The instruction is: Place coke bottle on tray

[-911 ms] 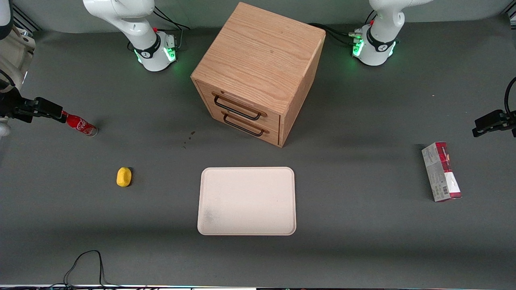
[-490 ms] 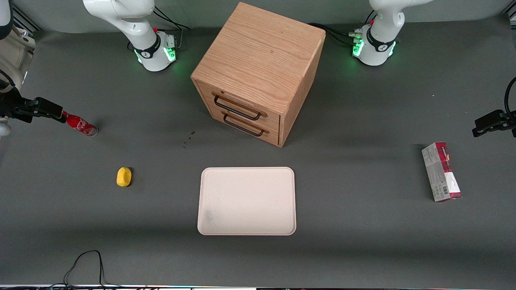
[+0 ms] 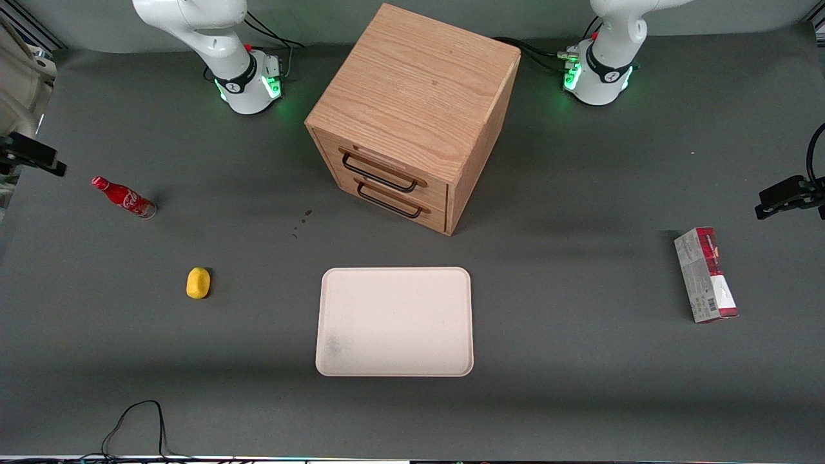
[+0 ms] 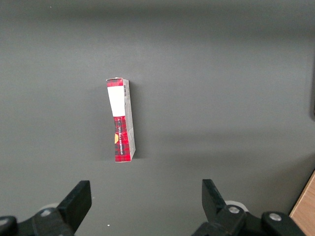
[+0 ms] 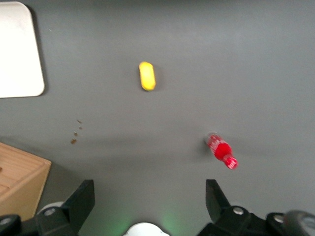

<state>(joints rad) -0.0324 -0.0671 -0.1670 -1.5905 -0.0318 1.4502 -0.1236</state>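
The coke bottle (image 3: pixel 122 196), slim and red with white script and a red cap, stands on the dark table toward the working arm's end; it also shows in the right wrist view (image 5: pixel 221 151). My gripper (image 3: pixel 35 156) hangs above the table at that end, apart from the bottle and a little farther from the front camera. In the right wrist view the gripper (image 5: pixel 149 199) is open and empty, with the bottle outside its fingers. The cream-white tray (image 3: pixel 394 321) lies flat in front of the wooden cabinet, nearer to the front camera; one corner of the tray shows in the wrist view (image 5: pixel 17 54).
A wooden two-drawer cabinet (image 3: pixel 412 113) stands mid-table. A small yellow object (image 3: pixel 198 283) lies between bottle and tray, nearer to the front camera. A red-and-grey carton (image 3: pixel 706 274) lies toward the parked arm's end. A black cable (image 3: pixel 138 422) loops at the front edge.
My gripper was high above the bottle; it has moved level toward the working arm's end. The bottle stays standing where it was.
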